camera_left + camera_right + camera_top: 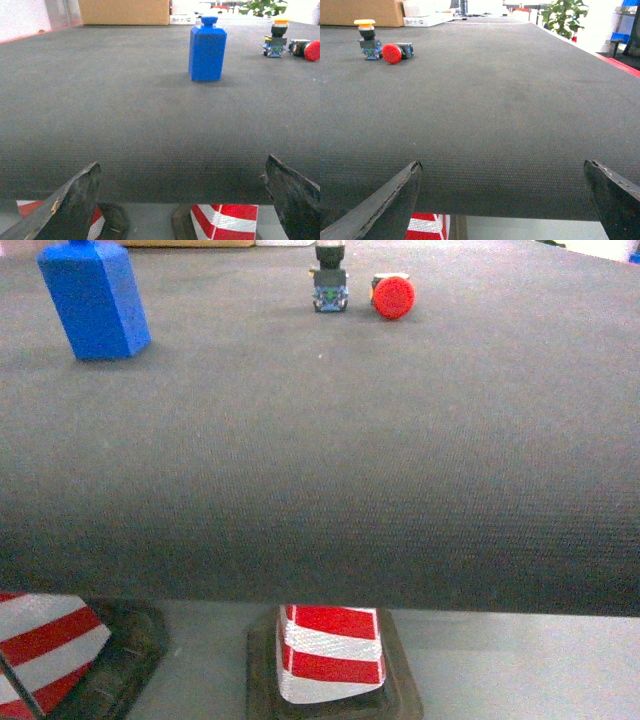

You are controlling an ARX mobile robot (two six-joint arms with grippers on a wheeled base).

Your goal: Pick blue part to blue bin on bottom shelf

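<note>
The blue part [94, 298] is a tall blue block with a small knob on top, standing upright at the far left of the dark mat; in the left wrist view the blue part [207, 48] is straight ahead and far off. My left gripper [182, 172] is open at the mat's near edge, holding nothing. My right gripper [502, 170] is open too, empty, at the near edge further right. Neither gripper shows in the head view. The blue bin and the bottom shelf are out of view.
A push button with a yellow cap [330, 280] and a red mushroom button [394, 296] sit at the far middle of the mat [320, 460]. Dark feet with red-and-white striped tape [330, 645] stand on the floor below the near edge. A cardboard box [125, 11] lies beyond the mat.
</note>
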